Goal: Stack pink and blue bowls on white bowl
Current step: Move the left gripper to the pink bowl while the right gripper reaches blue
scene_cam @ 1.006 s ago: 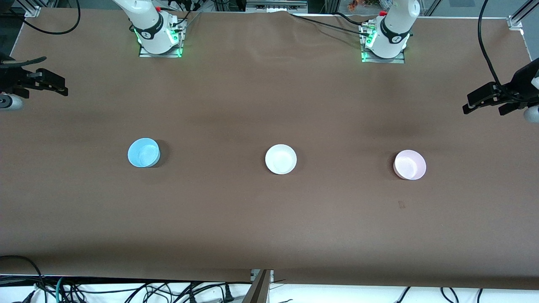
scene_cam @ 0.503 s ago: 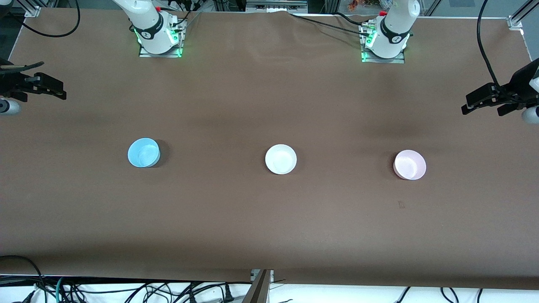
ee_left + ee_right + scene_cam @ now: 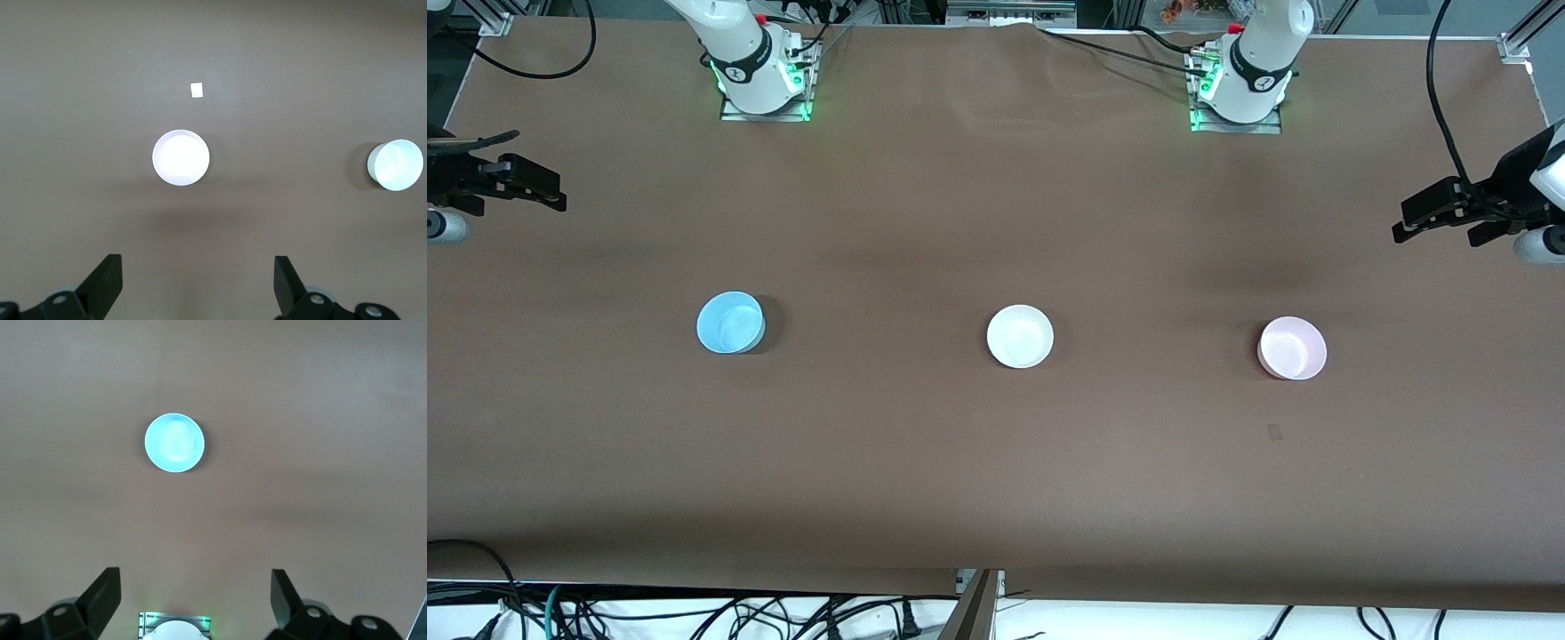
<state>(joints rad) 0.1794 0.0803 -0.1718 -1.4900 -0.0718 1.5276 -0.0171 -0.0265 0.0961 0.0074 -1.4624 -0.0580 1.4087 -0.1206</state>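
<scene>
A: Where did the bowls sit?

B: The white bowl (image 3: 1020, 336) stood mid-table on the brown table cover (image 3: 996, 462). The blue bowl (image 3: 730, 322) was toward the right arm's end, the pink bowl (image 3: 1292, 348) toward the left arm's end, all three in a row, well apart and upright.

A: And the grippers?

B: The left gripper (image 3: 1427, 216) hung spread wide over its end of the table, holding nothing. The right gripper (image 3: 534, 185) did likewise at its end.

A: The surroundings?

B: Both bases (image 3: 758, 84) glowed green. Cables (image 3: 694, 613) tangled below the table's near edge.
</scene>
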